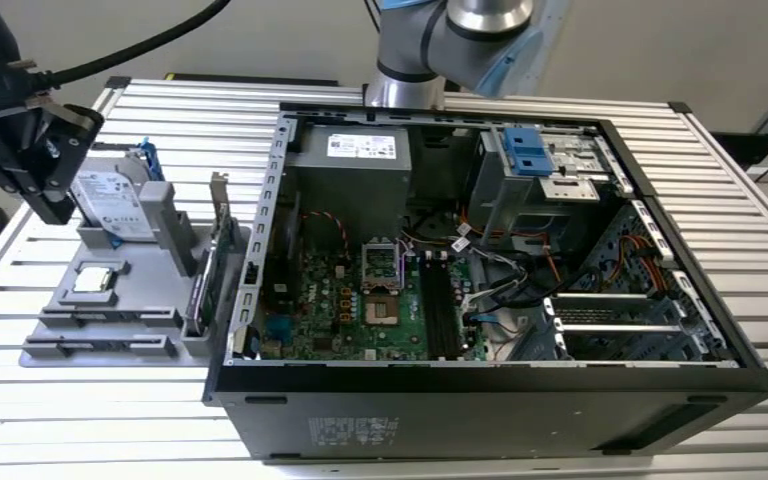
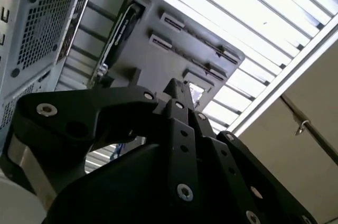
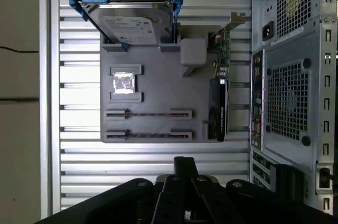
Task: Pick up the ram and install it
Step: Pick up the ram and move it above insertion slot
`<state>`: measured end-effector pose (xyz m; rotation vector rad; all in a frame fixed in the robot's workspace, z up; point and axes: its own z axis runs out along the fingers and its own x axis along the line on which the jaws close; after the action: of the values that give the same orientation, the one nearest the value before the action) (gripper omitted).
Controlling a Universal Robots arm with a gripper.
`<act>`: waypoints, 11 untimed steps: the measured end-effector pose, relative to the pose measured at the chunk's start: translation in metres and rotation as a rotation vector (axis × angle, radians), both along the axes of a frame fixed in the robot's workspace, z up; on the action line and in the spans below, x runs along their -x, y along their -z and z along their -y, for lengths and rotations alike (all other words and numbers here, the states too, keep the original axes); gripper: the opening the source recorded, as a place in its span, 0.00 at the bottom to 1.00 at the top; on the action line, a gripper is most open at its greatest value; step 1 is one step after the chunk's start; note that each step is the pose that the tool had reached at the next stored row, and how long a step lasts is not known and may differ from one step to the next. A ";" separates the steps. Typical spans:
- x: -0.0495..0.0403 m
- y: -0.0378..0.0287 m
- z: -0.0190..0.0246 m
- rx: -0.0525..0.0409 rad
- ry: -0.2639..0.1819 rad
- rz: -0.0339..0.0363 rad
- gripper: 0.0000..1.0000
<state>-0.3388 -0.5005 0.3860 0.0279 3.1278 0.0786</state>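
Observation:
My black gripper (image 1: pixel 53 208) hangs shut with nothing between its fingers, high above the slot side of the grey holder tray (image 1: pixel 144 300), about midway across. Its closed fingertips show in both wrist views (image 3: pixel 185 164) (image 2: pixel 179 90). In the first wrist view, the tray's two long slots each carry a thin dark strip on edge, which looks like the ram (image 3: pixel 149 113); a second strip (image 3: pixel 149 134) lies parallel to it. The gripper is well clear of both. The open computer case (image 1: pixel 277 250) shows its motherboard (image 1: pixel 371 300) with long black memory slots (image 1: pixel 438 310).
On the tray stand a silver hard drive in a blue frame (image 3: pixel 129 20), a small square chip (image 3: pixel 123 83) and an upright card with a metal bracket (image 3: pixel 219 97) next to the case's rear panel (image 3: pixel 288 86). The slatted metal table (image 1: pixel 91 420) surrounds everything.

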 end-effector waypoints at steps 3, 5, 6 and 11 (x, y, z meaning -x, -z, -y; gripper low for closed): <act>0.0105 0.0004 -0.0031 0.0000 0.000 0.0000 0.00; 0.0108 0.0004 -0.0031 -0.0001 0.000 -0.0006 0.00; 0.0109 0.0004 -0.0031 0.0000 0.000 -0.0013 0.00; 0.0109 0.0004 -0.0031 0.0000 0.000 -0.0051 0.00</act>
<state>-0.3497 -0.4974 0.3856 0.0280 3.1329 0.0786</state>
